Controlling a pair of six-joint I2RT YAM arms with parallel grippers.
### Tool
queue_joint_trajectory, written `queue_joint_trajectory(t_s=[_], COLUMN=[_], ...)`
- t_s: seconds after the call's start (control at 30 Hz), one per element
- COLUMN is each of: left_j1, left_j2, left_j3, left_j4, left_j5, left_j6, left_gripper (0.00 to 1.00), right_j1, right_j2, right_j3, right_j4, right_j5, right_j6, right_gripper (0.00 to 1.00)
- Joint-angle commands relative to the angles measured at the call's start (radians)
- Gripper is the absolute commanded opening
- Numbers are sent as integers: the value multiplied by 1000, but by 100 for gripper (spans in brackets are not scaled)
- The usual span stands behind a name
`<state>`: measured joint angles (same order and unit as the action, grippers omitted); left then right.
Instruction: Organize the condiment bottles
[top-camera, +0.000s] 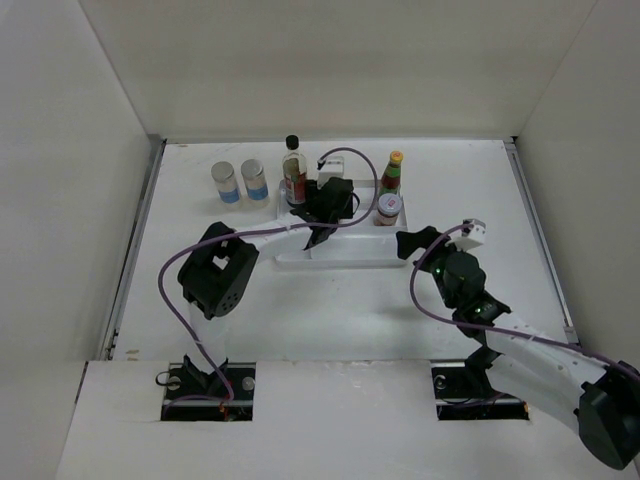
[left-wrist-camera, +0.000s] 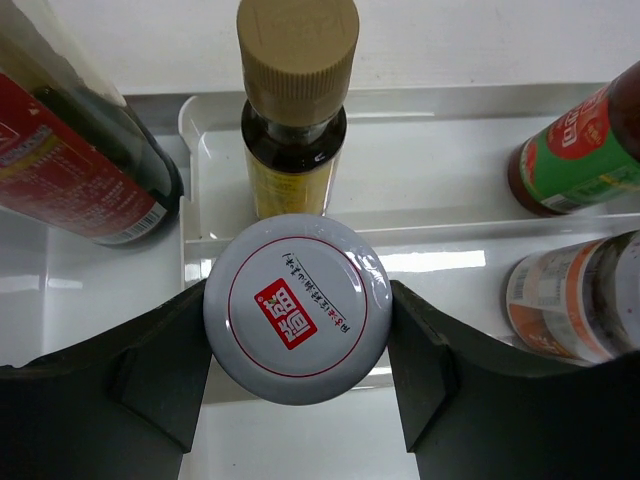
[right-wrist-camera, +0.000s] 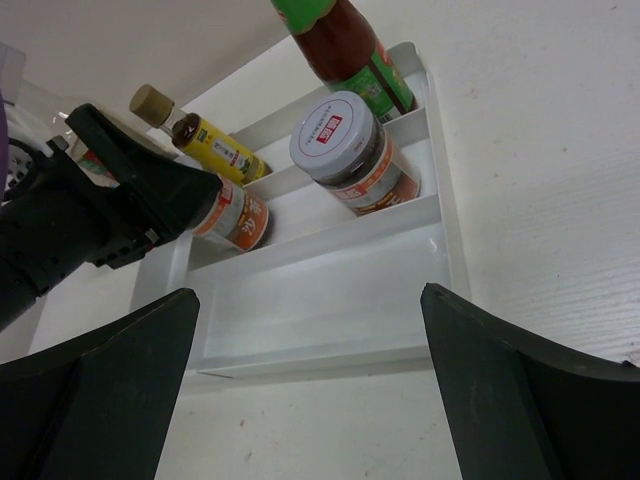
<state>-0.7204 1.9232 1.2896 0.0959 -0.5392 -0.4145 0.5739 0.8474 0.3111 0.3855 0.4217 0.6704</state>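
left pincer (left-wrist-camera: 298, 312) closed around a white-lidded jar (left-wrist-camera: 297, 300) in the tray (left-wrist-camera: 450, 180); right pincer (right-wrist-camera: 310, 320) wide open, holding nothing

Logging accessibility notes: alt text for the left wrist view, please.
The left gripper holds a white-lidded jar by its sides, seen from above. Behind it, a tan-capped yellow bottle stands in the white tray.

Both arms look alike: chunky matte black joint housings joined by smooth white tubular links. A thin purple cable (top-camera: 172, 275) trails along the left arm (top-camera: 215, 272), and a second purple cable (top-camera: 420, 300) along the right arm (top-camera: 530, 350), whose black joints carry tiny green lights (top-camera: 487, 310). The left pincer (left-wrist-camera: 298, 325) and right pincer (right-wrist-camera: 310, 320) have broad, wedge-shaped black fingers (right-wrist-camera: 110, 390).
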Motion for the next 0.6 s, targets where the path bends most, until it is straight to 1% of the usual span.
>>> queue_joint_trajectory(t_s=[0.0, 0.1, 0.13, 0.17, 0.23, 0.3, 0.37, 0.43, 0.57], left_j1=[3, 5, 5, 5, 5, 5, 5, 2, -4], left_j2=[-35, -35, -32, -26, -23, -26, -39, -72, -151], left_j3=[44, 14, 10, 8, 2, -6, -3, -12, -58], left_j4=[102, 102, 102, 100, 100, 111, 104, 106, 110], left_j5=[-2, -1, -1, -1, -5, -13, -15, -16, -25], left_j6=[6, 3, 2, 2, 2, 0, 3, 8, 11], left_gripper=[30, 30, 32, 35, 43, 56, 66, 71, 74], right_j1=[-9, -9, -9, -13, -10, -10, -10, -10, -12], right_j2=[18, 24, 28, 33, 38, 35, 32, 32, 16], right_j3=[5, 8, 6, 6, 9, 11, 5, 5, 0], right_j4=[67, 67, 67, 67, 69, 69, 69, 69, 67], right_j5=[-4, 3, 2, -4, -6, 3, 2, -4, 3], right_j6=[8, 4, 9, 11, 9, 3, 9, 12, 9], right_gripper=[100, 100, 100, 100, 100, 100, 100, 100, 100])
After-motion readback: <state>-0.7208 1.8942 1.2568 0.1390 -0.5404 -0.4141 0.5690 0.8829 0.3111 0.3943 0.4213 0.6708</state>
